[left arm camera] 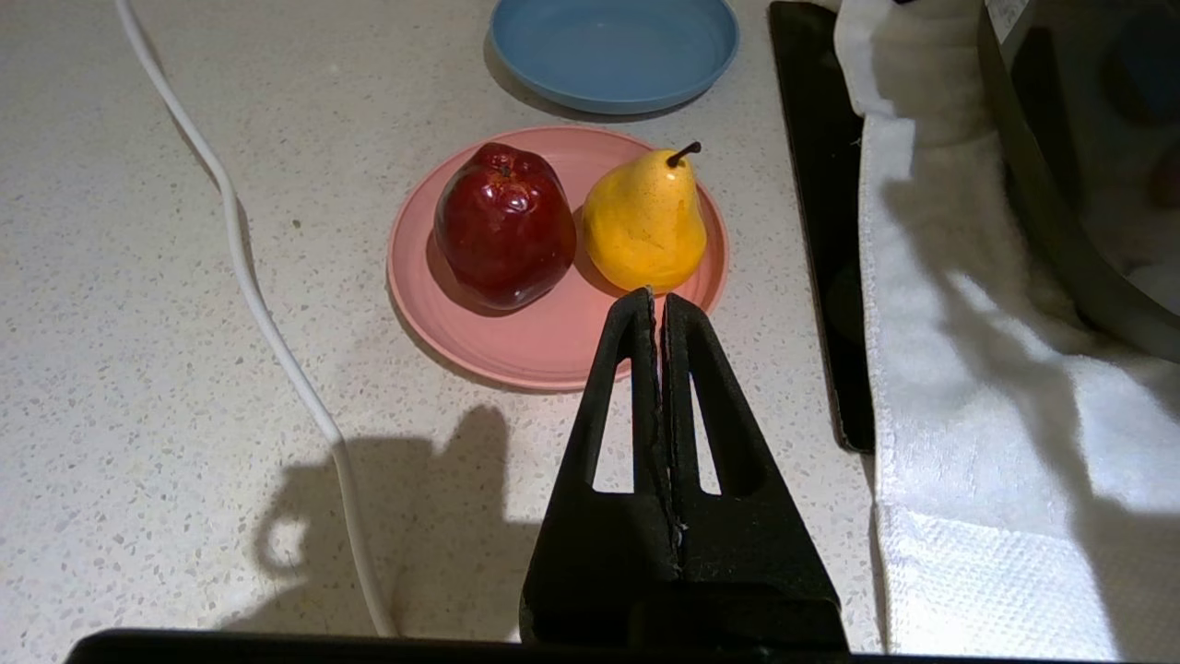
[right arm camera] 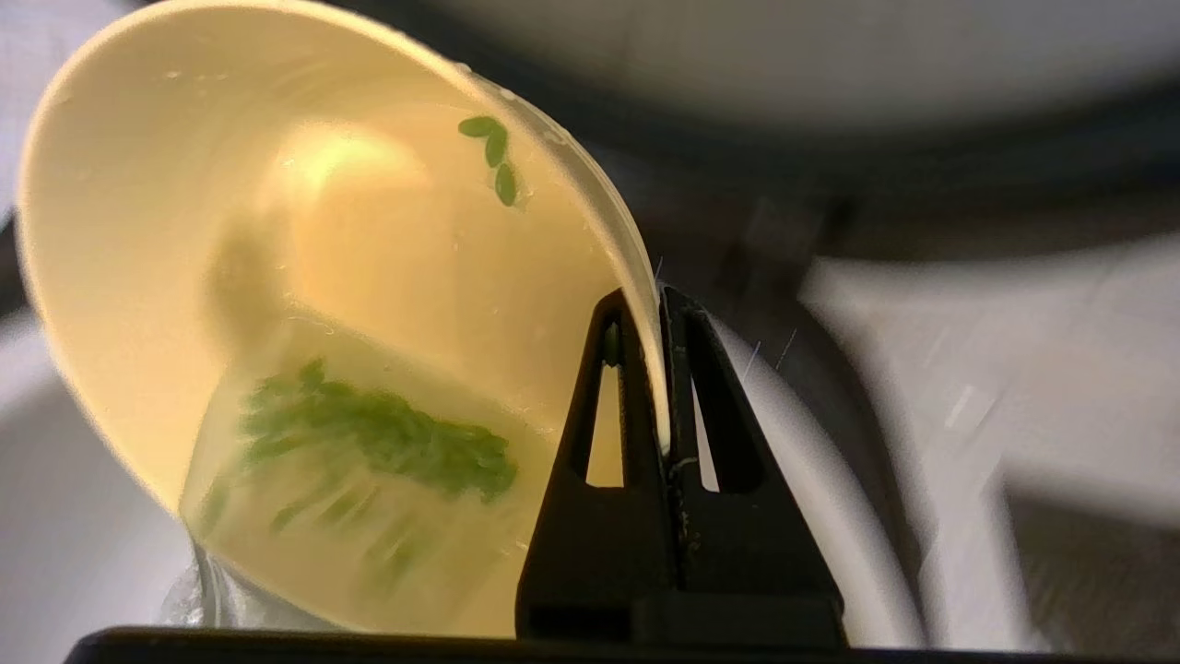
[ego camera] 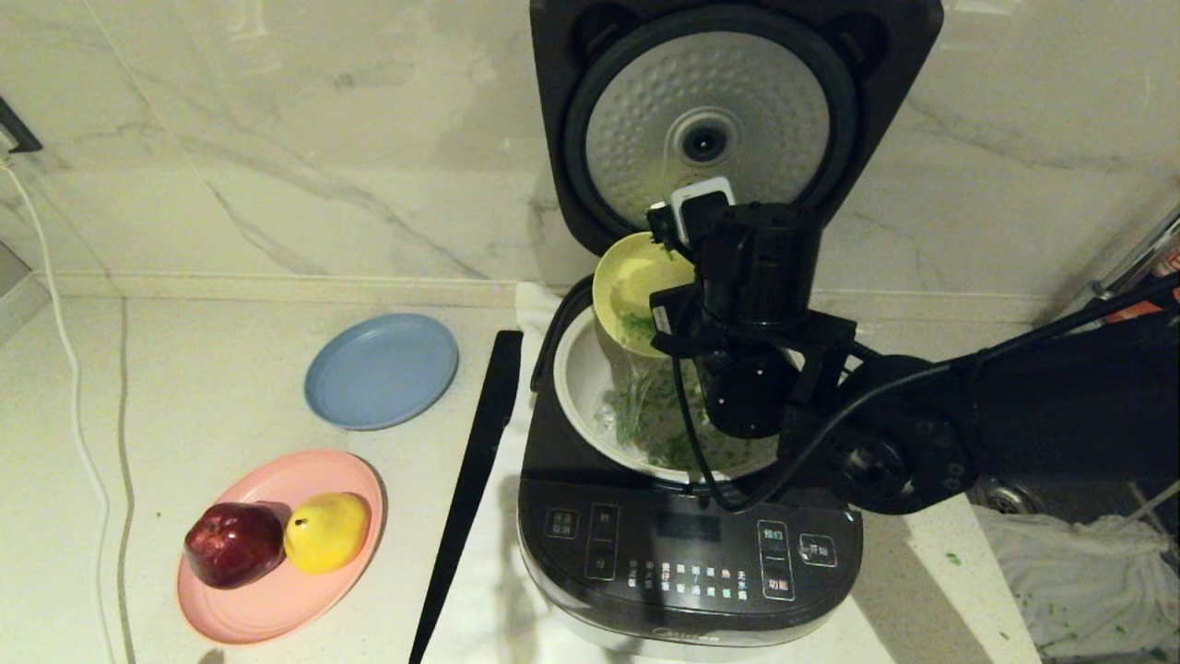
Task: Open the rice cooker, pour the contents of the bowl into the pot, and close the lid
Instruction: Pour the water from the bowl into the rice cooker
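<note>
Head view shows the rice cooker (ego camera: 687, 553) standing on the speckled worktop (ego camera: 212, 387) with the lid (ego camera: 728, 120) swung fully upright, its dimpled silver inner plate facing the camera. Over the open cream-white pot (ego camera: 581, 378) the right tool (ego camera: 666, 242) is clamped tight on the rim of the pale yellow bowl (ego camera: 631, 286), which is tipped steeply so that the contents (ego camera: 659, 406), green chopped bits in pale liquid, stream down into the pot, where green bits already lie. From the right wrist view the fingers (right arm camera: 636, 406) pinch the bowl wall, one inside and one outside, and a few green bits cling high on the inner wall. White Chinese button labels on the front panel are too small to read. Well to the left sit a bare blue plate (ego camera: 382, 371) and a pink plate (ego camera: 277, 590) carrying a red apple (ego camera: 234, 544) and a yellow pear (ego camera: 324, 531). Nearby the left tool (left arm camera: 656, 309) hovers with fingers pressed together, holding nothing.
</note>
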Controlling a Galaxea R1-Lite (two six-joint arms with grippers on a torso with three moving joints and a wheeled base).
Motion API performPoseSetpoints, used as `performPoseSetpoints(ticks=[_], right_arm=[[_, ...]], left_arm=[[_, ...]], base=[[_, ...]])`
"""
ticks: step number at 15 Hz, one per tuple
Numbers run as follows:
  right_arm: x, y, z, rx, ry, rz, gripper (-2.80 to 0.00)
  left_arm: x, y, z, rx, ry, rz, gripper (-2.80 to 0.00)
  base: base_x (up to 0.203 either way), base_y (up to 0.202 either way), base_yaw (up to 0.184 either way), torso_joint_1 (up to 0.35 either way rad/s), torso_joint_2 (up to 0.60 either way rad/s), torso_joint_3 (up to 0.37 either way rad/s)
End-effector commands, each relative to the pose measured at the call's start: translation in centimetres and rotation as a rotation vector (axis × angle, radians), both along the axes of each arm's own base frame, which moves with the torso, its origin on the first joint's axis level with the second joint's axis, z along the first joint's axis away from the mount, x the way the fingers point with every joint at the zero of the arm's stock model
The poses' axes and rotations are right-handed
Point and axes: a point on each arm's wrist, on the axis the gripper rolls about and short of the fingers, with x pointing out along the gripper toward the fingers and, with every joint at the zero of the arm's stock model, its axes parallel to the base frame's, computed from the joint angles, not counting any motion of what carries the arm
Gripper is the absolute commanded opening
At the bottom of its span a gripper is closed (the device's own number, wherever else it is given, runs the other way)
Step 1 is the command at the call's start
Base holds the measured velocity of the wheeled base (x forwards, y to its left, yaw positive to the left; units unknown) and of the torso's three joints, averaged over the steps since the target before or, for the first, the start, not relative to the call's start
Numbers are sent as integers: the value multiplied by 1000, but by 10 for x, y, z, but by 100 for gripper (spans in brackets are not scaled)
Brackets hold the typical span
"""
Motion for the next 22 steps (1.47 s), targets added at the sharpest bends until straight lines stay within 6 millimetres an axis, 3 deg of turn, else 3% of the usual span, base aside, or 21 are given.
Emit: performPoseSetpoints(ticks=[1, 3, 7, 12, 15, 20, 22], right_arm=[[-7, -5, 8, -5, -217, -39, -280], [-17, -5, -1, -47, -211, -23, -280], [-27, -14, 4, -35, -232, -8, -280], [-43, -8, -21, -79, -198, 42, -280], [-53, 1, -22, -90, -198, 79, -280], [-53, 1, -24, -71, -216, 74, -280], [-52, -2, -11, -42, -243, 62, -280]], left_arm=[[0, 0, -1, 0, 2, 0, -280], [0, 0, -1, 0, 2, 0, -280], [0, 0, -1, 0, 2, 0, -280], [0, 0, -1, 0, 2, 0, -280], [0, 0, -1, 0, 4, 0, -280], [0, 0, -1, 0, 2, 0, -280], [0, 0, -1, 0, 2, 0, -280]], base=[[0, 0, 0, 0, 0, 0], [0, 0, 0, 0, 0, 0], [0, 0, 0, 0, 0, 0], [0, 0, 0, 0, 0, 0], [0, 0, 0, 0, 0, 0], [0, 0, 0, 0, 0, 0], [0, 0, 0, 0, 0, 0]])
